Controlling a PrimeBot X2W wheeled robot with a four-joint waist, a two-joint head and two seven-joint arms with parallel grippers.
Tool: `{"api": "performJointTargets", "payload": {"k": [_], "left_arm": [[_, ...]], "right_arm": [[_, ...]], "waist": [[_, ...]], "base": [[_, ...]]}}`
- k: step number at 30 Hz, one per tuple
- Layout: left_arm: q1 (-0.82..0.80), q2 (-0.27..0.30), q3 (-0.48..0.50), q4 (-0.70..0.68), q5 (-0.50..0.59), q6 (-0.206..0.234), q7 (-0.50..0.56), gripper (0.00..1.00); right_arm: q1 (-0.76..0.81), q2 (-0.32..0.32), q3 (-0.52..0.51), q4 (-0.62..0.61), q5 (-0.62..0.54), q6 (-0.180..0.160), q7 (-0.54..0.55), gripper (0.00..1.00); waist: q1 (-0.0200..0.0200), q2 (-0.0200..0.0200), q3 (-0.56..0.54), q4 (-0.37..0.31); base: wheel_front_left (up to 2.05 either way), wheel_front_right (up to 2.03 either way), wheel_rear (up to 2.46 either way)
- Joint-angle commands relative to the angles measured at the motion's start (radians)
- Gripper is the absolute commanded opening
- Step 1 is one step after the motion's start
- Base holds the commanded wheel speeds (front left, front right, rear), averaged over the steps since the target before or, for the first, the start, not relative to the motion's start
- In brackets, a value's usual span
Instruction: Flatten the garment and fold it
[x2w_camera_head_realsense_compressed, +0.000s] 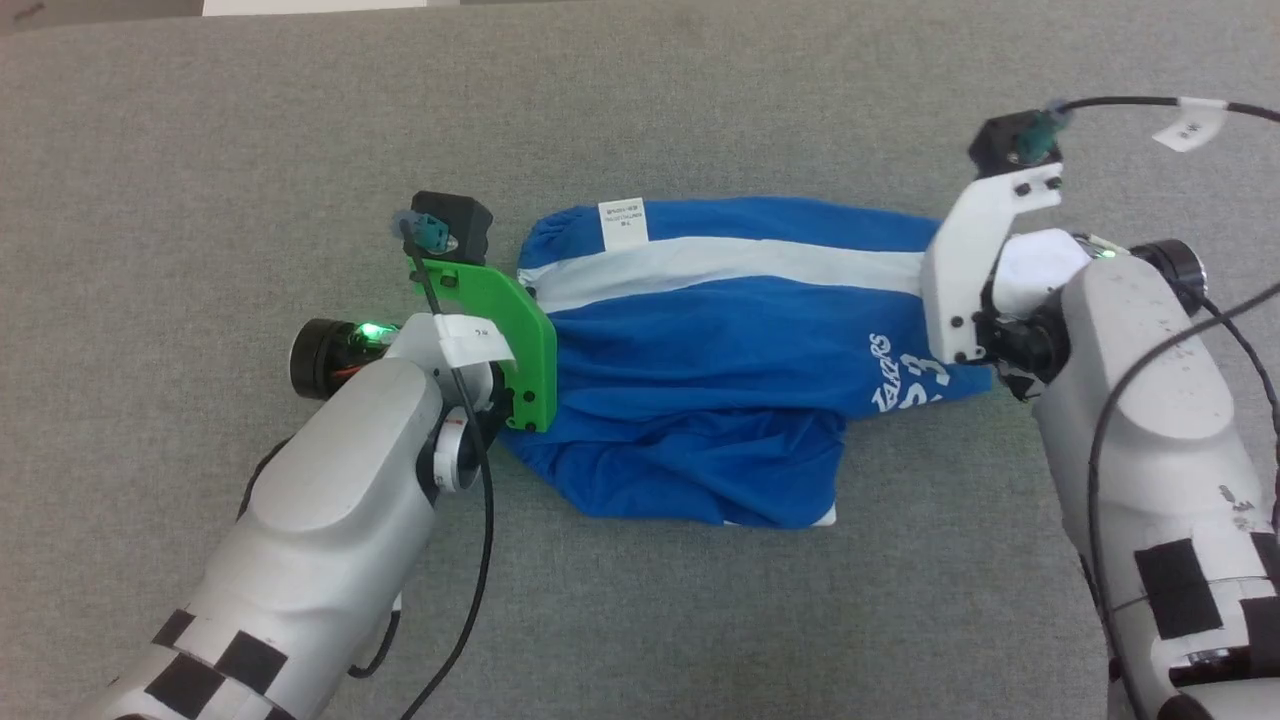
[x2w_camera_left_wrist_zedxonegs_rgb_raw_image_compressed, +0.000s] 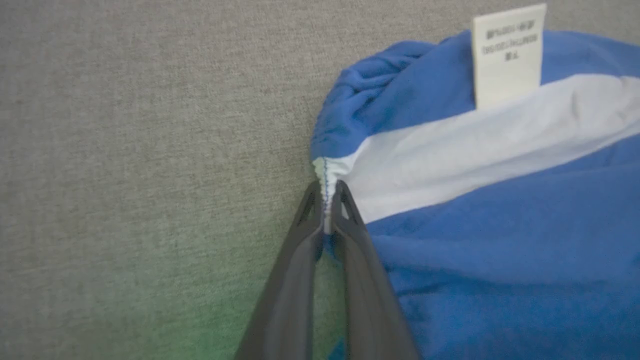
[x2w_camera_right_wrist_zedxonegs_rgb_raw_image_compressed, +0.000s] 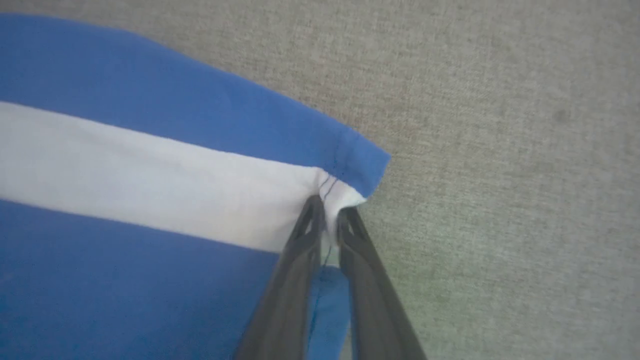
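On the grey fabric surface, centre of the head view: garment lying lengthwise between the two arms, blue side up.

Left end: left gripper sits at the gathered waistband. Both fingers are pinched together on the waistband edge, right where the white stripe ends. Fabric is visibly sandwiched between the tips in the left wrist view. From the head view the fingers are hidden under the green bracket.

Middle: white tag flipped out at the far waistband edge, just above the stripe. The stripe runs almost the whole length and looks fairly taut. The blue panel below it is wrinkled, and a second layer bulges out toward the robot, shorter than the top one, with a small white corner at its right end.

Right of centre: white lettering and a number, partly covered by the right wrist.

Right end: right gripper clamped on the leg hem at the stripe's other end, fabric caught between the tips. The white bracket covers it in the head view.
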Motion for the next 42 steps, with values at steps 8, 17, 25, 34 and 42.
{"api": "performJointTargets", "payload": {"k": [8, 17, 25, 34, 42], "left_arm": [[0.036, 0.023, 0.012, -0.038, -0.007, 0.017, -0.04, 0.0], [0.1, 0.06, 0.067, -0.152, -0.044, 0.013, -0.126, 0.0], [0.142, 0.076, 0.173, -0.303, -0.183, -0.037, -0.143, 0.0], [-0.033, 0.098, 0.279, -0.344, -0.25, -0.044, -0.105, 0.0], [-0.278, 0.053, 0.388, -0.24, -0.266, -0.009, -0.176, 0.0]], "right_arm": [[0.096, 0.003, -0.018, -0.131, -0.054, -0.002, -0.151, 0.0], [0.325, 0.003, -0.033, -0.403, 0.076, -0.002, -0.45, 0.0], [0.428, 0.003, -0.028, -0.617, 0.118, -0.002, -0.467, 0.0], [0.213, -0.078, 0.047, -0.692, 0.078, -0.002, -0.349, 0.0], [-0.123, -0.135, 0.089, -0.54, 0.092, -0.002, -0.354, 0.0]], "waist": [[0.0, 0.0, -0.028, 0.0], [0.0, 0.0, -0.114, 0.001], [0.0, 0.0, -0.165, -0.005], [0.0, 0.0, -0.139, -0.014], [0.0, 0.0, -0.015, -0.018]], "base": [[0.0, 0.0, 0.0], [0.0, 0.0, 0.0], [0.0, 0.0, 0.0], [0.0, 0.0, 0.0], [0.0, 0.0, 0.0]]}}
